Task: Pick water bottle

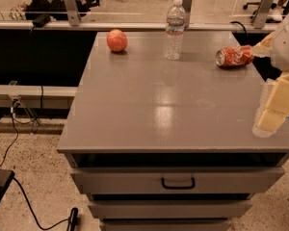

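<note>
The water bottle (175,30) stands upright near the far edge of the grey cabinet top (149,105). It is clear and ribbed, with a white cap and a pale label band. My gripper (272,112) hangs at the right edge of the view, over the cabinet's right side. It is well to the right of the bottle and nearer the front, and touches nothing that I can see. The arm's white body (286,42) rises above it at the right edge.
A red-orange apple (117,40) sits at the far left of the top. A crushed orange-red soda can (235,57) lies on its side at the far right, between bottle and arm. Drawers with a black handle (178,183) face front. Cables (19,186) trail on the floor at left.
</note>
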`<state>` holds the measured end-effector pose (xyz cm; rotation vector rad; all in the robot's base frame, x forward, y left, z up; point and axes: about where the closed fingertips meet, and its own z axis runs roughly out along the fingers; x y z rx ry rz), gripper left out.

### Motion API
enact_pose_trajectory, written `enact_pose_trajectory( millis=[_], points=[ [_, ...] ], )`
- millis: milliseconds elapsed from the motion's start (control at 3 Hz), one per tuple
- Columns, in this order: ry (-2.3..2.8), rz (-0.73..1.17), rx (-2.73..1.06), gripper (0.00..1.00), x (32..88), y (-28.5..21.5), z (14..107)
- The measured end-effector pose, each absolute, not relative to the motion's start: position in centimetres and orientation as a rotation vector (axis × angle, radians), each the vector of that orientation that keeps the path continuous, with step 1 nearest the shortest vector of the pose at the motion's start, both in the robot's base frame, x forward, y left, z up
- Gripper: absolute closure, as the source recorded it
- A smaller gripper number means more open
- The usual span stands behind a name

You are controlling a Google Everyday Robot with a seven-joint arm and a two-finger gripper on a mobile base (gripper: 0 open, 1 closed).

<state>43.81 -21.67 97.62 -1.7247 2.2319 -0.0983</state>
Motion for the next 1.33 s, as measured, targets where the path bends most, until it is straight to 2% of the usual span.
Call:
enact_pose_trajectory(
  millis=[667,1333],
  points=[
    [2.187,-0.116,-1.747,0.0,47.3,-21.3,97.4],
    [2.117,-0.115,-1.698,0.0,54.6,-22.5,97.1]
  ],
)
